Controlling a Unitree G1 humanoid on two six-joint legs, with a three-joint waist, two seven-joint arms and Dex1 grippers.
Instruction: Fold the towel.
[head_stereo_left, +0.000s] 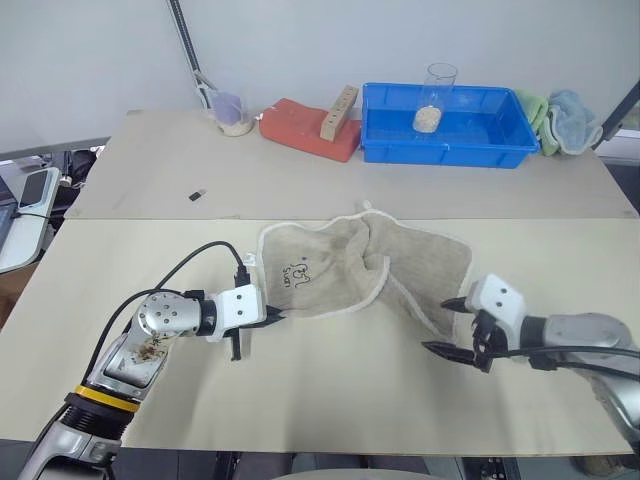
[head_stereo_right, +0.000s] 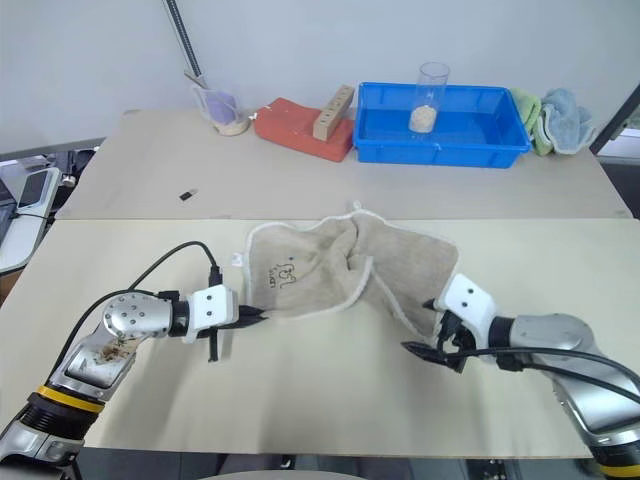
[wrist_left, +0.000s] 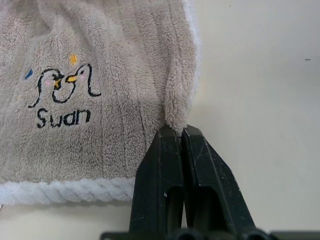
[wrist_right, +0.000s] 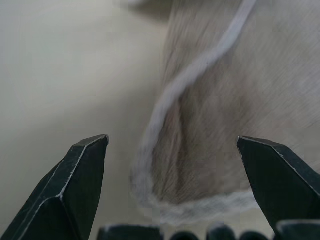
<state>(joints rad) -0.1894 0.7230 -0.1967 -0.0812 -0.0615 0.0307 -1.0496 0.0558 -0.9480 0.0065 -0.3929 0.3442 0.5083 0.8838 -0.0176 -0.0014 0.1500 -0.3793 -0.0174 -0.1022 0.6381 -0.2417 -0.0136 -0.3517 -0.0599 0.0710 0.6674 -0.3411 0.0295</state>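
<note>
The left hand (head_stereo_left: 272, 316), nearest the camera at the left, is clenched on the near left corner of the towel (head_stereo_left: 330, 270), beside its printed logo. The towel lies crumpled and twisted at mid-counter (head_stereo_left: 330, 400), so no clean fold is yet formed. At the right, the right hand (head_stereo_left: 452, 324) is spread wide at the near right corner; grasping that corner and folding remain, as judged.

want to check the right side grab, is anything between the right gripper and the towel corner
Nothing visible is in the way. The right gripper is open at the towel, with the near corner between its fingers. The left gripper is already shut on the towel's other near edge.
</note>
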